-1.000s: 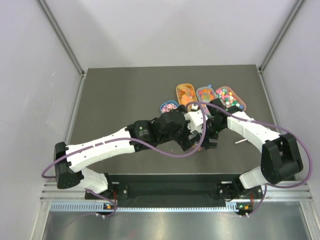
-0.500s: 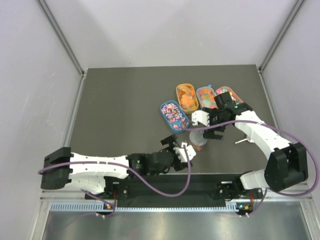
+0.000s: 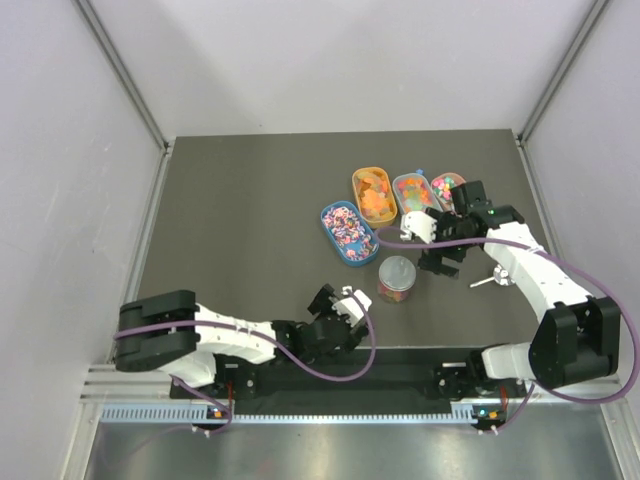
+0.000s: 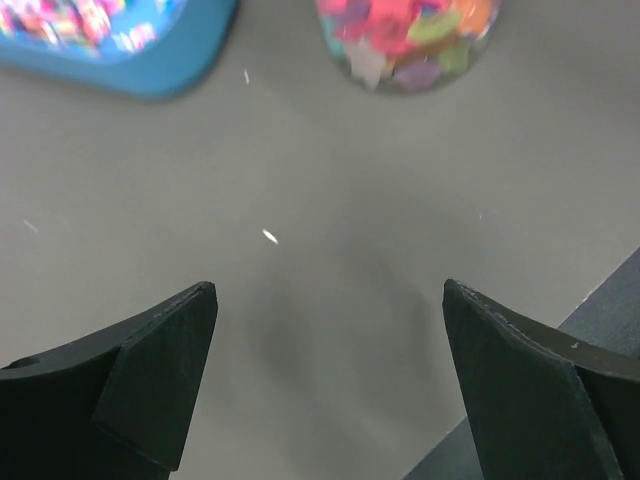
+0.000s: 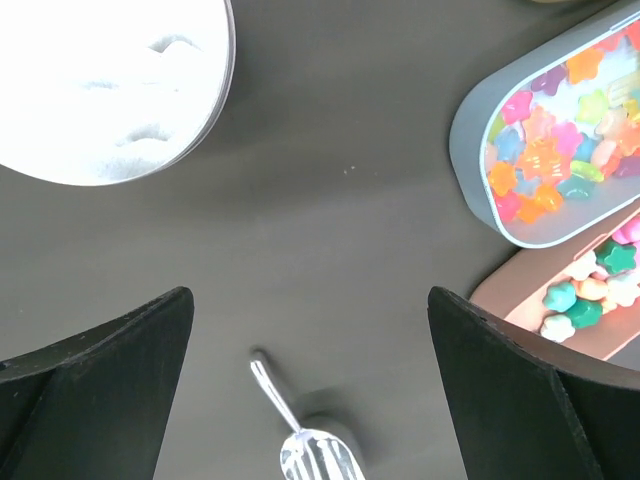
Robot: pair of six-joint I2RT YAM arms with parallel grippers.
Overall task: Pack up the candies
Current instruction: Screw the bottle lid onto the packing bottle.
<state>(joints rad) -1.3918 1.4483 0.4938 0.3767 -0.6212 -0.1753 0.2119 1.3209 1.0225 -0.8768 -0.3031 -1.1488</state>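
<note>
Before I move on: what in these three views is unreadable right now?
- Top view: pink tray partly hidden under the right arm; single candies too small to tell apart.
- Left wrist: jar and blue tray blurred, both cut by the top edge.
- Right wrist: round white disc washed out by glare, lid or jar top unclear; metal scoop cut by the bottom edge.

left arm stretched low along the bottom edge, left gripper (image 3: 341,300) gaping; right arm bent at right, right gripper (image 3: 428,247) also wide apart.
</note>
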